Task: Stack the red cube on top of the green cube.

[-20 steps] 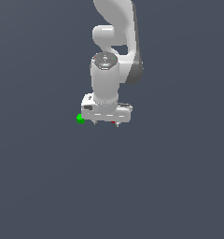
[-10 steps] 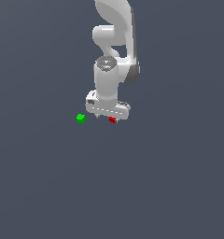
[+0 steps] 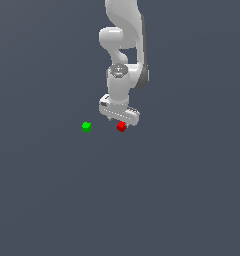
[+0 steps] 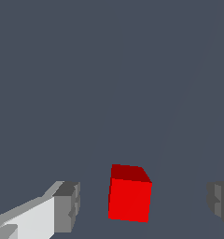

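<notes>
A: Since a second ago, gripper point(image 3: 119, 120) has stayed over red cube point(image 3: 121, 127).

B: Jaws apart, straddling red, no contact. Grasp, lift, stacking all remain.

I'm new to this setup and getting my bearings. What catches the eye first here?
The white arm hangs over a bare grey floor, its gripper open around the red cube. In the wrist view that cube sits between the two fingers, touching neither. The green cube stands alone, off to the exterior view's left.
</notes>
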`<state>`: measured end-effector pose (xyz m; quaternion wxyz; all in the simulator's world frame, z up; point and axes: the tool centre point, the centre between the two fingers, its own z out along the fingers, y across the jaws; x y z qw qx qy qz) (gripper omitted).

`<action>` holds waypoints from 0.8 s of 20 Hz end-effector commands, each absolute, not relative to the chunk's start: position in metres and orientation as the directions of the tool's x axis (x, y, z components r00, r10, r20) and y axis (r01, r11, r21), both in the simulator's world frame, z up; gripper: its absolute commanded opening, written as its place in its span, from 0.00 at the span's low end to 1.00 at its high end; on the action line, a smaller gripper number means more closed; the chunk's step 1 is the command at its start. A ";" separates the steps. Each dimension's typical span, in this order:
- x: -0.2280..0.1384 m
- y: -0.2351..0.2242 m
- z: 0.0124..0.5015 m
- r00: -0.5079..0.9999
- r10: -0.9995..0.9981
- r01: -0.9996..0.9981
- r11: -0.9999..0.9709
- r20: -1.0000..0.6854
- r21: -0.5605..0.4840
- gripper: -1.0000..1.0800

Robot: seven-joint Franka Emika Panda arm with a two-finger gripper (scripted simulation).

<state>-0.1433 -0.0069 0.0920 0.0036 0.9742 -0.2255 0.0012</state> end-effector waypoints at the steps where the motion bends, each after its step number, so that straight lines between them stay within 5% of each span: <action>1: -0.155 -0.002 0.085 0.880 -0.474 -0.474 -0.880 0.003 0.004 0.96; 16: -0.173 0.009 0.069 0.847 -0.531 -0.531 -0.847 0.000 0.001 0.96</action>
